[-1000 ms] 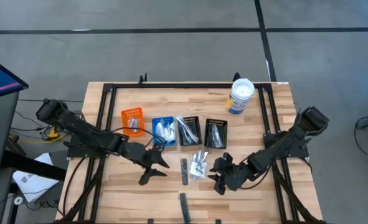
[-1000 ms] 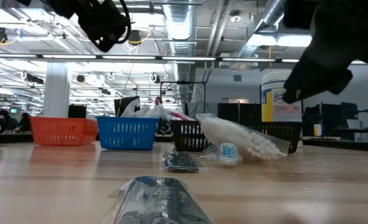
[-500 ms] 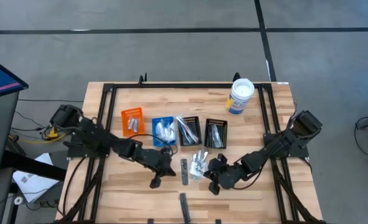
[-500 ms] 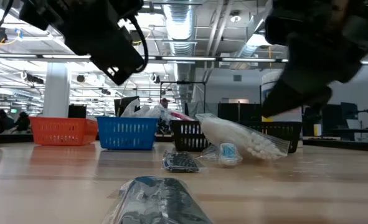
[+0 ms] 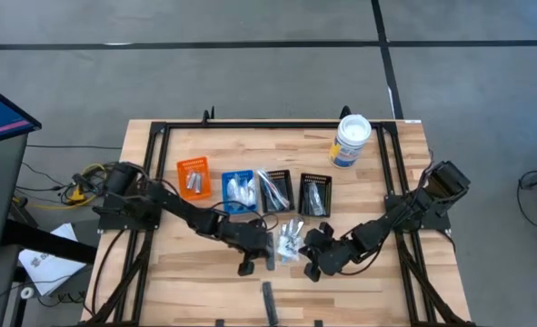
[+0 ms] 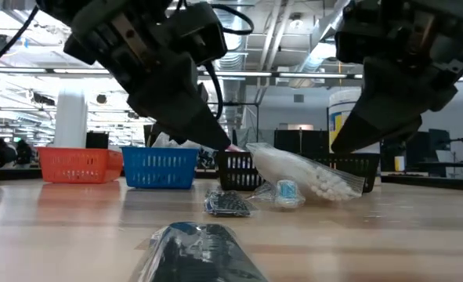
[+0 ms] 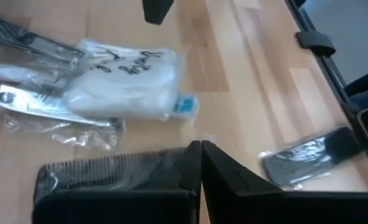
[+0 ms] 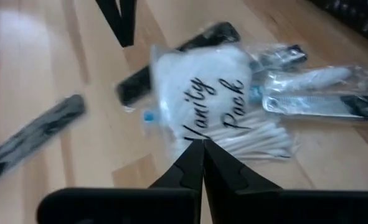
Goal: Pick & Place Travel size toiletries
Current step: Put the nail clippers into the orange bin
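From above, the white vanity pack (image 5: 290, 240) lies at the middle of the wooden table (image 5: 377, 282), just in front of the row of bins: orange bin (image 5: 193, 176), blue bin (image 5: 239, 191) and two black bins (image 5: 275, 190). A white tub (image 5: 351, 141) stands well behind the pack, toward the right rail. The left gripper (image 5: 247, 266) hangs just left of the pack, beside a black comb (image 5: 269, 251); the right gripper (image 5: 312, 270) hangs just right of the pack. A second dark wrapped comb (image 5: 268, 302) lies well in front of the pack, near the table's edge.

At table height, the vanity pack (image 6: 305, 178) shows as a clear bag of white swabs, with a small dark packet (image 6: 228, 204) just beside it and the wrapped comb (image 6: 204, 254) nearest the camera. Both arms hang above the pack, neither touching it.

In the left wrist view, the left gripper's fingers (image 7: 190, 163) are pressed together on nothing, over the black comb (image 7: 103, 171), with the vanity pack (image 7: 124, 87) beyond it and slim clear-wrapped sticks (image 7: 47, 109) touching the pack.

In the right wrist view, the right gripper's fingers (image 8: 193, 163) are likewise together and empty, tips just short of the pack (image 8: 212, 102), which reads "Vanity Pack"; clear-wrapped sticks (image 8: 320, 102) lie against it.
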